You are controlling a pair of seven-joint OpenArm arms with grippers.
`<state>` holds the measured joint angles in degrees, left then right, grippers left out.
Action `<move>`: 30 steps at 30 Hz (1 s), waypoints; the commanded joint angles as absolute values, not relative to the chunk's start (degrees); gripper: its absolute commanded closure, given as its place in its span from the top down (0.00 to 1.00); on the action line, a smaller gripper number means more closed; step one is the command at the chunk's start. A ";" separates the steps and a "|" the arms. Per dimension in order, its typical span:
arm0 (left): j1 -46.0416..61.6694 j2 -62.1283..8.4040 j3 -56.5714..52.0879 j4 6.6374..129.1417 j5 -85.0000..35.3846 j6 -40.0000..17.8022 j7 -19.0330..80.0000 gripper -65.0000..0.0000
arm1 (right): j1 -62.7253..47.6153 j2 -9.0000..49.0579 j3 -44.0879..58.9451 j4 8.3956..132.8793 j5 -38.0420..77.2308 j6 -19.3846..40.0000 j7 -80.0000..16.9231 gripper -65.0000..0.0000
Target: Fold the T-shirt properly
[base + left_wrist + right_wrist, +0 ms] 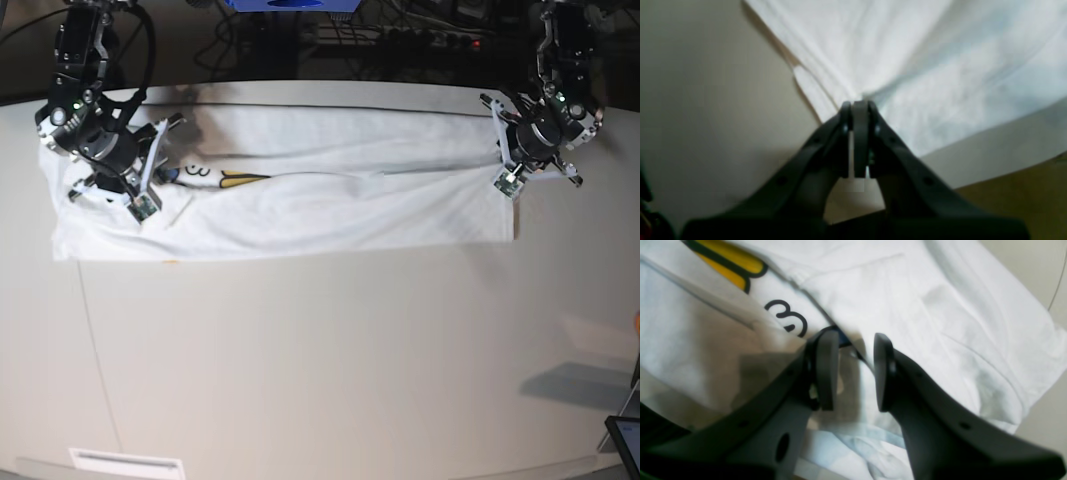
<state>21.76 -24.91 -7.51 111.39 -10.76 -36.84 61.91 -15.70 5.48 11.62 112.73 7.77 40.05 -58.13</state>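
The white T-shirt (330, 215) lies as a long folded band across the far part of the table, with a bit of yellow and black print (232, 180) showing near its left end. My left gripper (505, 160) is at the shirt's right end. In the left wrist view it (857, 106) is shut on the T-shirt (907, 50), whose creases run in to the fingertips. My right gripper (155, 170) is over the left end. In the right wrist view it (853, 340) stands open just above the T-shirt (940, 306), beside the yellow print (730, 263).
The pale table (320, 350) stretches toward the front. Dark cables and equipment (400, 35) run behind its far edge. A dark tablet corner (626, 438) sits at the front right, and a white label (125, 463) is on the front edge.
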 commanded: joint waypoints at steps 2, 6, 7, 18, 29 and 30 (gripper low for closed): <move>21.41 -25.54 -5.93 112.57 -6.20 -37.14 61.41 0.00 | -15.25 5.67 12.00 113.63 8.48 40.00 -57.36 0.27; 21.41 -26.15 -3.12 113.45 0.13 -40.00 61.41 0.00 | -15.25 5.67 12.00 113.63 8.48 40.00 -57.36 0.27; 21.58 -26.33 -2.68 114.15 1.01 -40.00 61.41 0.00 | -15.25 5.67 12.00 113.63 8.48 40.00 -57.36 0.27; 21.67 -28.18 -0.22 115.30 2.59 -40.00 61.41 0.06 | -14.11 5.67 12.00 113.63 8.48 40.00 -57.80 0.27; 23.34 -32.31 4.44 115.47 2.15 -40.00 61.32 0.13 | -11.47 5.67 11.74 113.63 8.57 35.12 -60.26 0.28; 23.34 -32.75 4.79 115.47 2.15 -40.00 61.32 0.13 | -11.38 5.67 11.74 113.54 8.57 35.03 -60.26 0.28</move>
